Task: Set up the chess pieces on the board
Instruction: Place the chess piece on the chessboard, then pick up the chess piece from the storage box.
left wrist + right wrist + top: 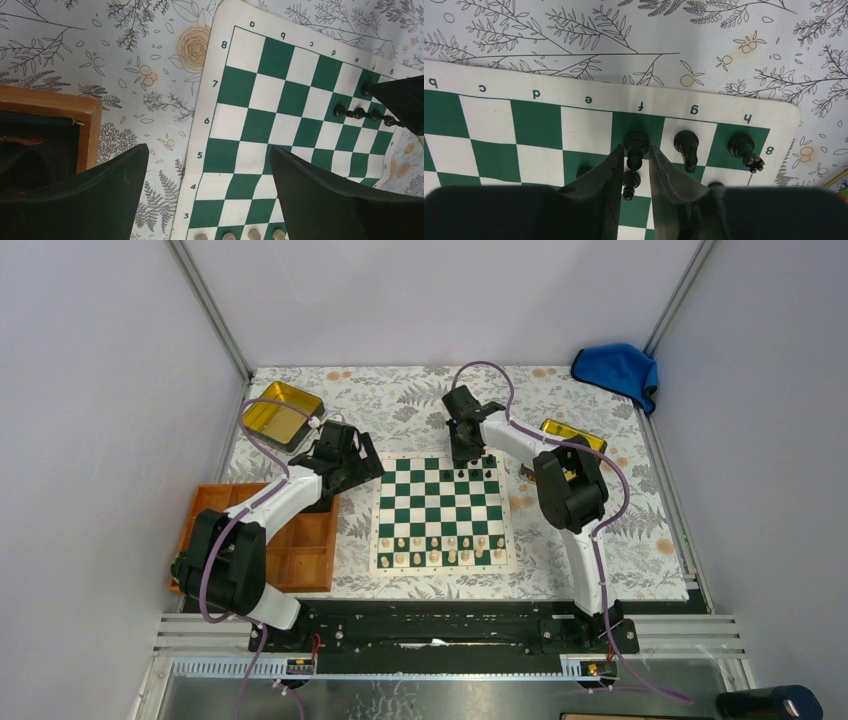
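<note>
The board (440, 502) lies mid-table, with cream pieces (440, 550) in its two near rows. My right gripper (465, 452) is at the far edge. In the right wrist view it (635, 148) is slightly open around a black bishop (633, 161) standing on f8. A black knight (686, 147) is on g8 and a black rook (744, 148) on h8. Two more black pieces are half hidden behind the fingers (609, 180). My left gripper (365, 465) is open and empty above the board's left border (200, 125).
An orange compartment tray (300, 550) sits left of the board, under the left arm. Gold tins stand at the far left (282, 412) and far right (572, 433). A blue cloth (618, 370) lies in the far right corner. Walls enclose the table.
</note>
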Available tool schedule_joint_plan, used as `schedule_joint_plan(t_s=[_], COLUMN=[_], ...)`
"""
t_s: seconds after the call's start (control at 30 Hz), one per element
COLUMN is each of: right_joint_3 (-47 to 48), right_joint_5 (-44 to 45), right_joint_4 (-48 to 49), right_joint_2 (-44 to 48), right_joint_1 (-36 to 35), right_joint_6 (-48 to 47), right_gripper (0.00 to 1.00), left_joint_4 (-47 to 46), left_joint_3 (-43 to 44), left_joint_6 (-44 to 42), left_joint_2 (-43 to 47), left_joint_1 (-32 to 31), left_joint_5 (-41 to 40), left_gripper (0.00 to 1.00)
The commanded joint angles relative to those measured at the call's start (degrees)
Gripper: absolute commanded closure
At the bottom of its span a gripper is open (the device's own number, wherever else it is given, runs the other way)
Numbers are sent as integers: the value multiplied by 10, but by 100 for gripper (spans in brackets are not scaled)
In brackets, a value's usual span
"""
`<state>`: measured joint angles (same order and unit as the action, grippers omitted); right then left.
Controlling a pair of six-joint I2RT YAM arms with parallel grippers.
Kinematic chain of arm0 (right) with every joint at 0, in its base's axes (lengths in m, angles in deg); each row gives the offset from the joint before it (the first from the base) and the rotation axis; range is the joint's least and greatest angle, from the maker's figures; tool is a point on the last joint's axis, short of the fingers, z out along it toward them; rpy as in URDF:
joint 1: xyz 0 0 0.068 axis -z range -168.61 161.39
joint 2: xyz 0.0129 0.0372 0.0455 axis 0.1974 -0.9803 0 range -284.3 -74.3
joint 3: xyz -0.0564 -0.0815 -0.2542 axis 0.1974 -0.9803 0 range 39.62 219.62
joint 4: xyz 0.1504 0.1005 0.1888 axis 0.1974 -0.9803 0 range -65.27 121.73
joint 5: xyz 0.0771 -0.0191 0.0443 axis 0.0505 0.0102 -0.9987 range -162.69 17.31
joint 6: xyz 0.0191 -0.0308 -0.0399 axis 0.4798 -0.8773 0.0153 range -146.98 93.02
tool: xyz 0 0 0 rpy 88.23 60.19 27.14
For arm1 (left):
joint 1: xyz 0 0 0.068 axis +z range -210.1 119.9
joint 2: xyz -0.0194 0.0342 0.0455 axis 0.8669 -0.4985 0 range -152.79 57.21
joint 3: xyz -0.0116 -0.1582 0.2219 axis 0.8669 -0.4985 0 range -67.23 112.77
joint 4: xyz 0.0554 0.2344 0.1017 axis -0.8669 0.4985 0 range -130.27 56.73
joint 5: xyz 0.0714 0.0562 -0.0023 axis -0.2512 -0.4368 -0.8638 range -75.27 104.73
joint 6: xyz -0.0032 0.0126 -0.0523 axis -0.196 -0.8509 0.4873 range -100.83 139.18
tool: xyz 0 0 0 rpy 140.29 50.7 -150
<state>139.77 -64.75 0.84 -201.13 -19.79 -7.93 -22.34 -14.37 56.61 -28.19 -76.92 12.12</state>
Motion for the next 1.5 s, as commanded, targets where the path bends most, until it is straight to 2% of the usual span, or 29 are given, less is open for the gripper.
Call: schedule_joint_plan(t_s=[0.0,0.27,0.5,0.77,0.9,1.1,1.47], right_joint_3=[-1,9,11,-40,-76,-139,-158], right_joint_5=[-6,1,12,102,115,110,76], right_joint_4=[7,9,17,54,61,68,69], right_joint_2=[6,24,77,188,231,261,207], right_joint_1=[1,1,1,7,41,126,221], right_joint_6=[-15,-26,-40,-63,-49,-12,18], right_gripper=[67,63,63,60,54,52,52], left_joint_4=[-21,-22,-18,-14,-11,0,22], left_joint_3=[-4,1,9,23,30,38,50], left_joint_6=[-1,-3,-6,-6,-8,-12,-21], left_joint_2=[12,12,14,6,4,2,-5], left_joint_1=[1,1,1,1,1,0,-5], left_joint_5=[-7,-9,-13,-12,-13,-17,-27], left_gripper=[1,1,1,1,1,1,1])
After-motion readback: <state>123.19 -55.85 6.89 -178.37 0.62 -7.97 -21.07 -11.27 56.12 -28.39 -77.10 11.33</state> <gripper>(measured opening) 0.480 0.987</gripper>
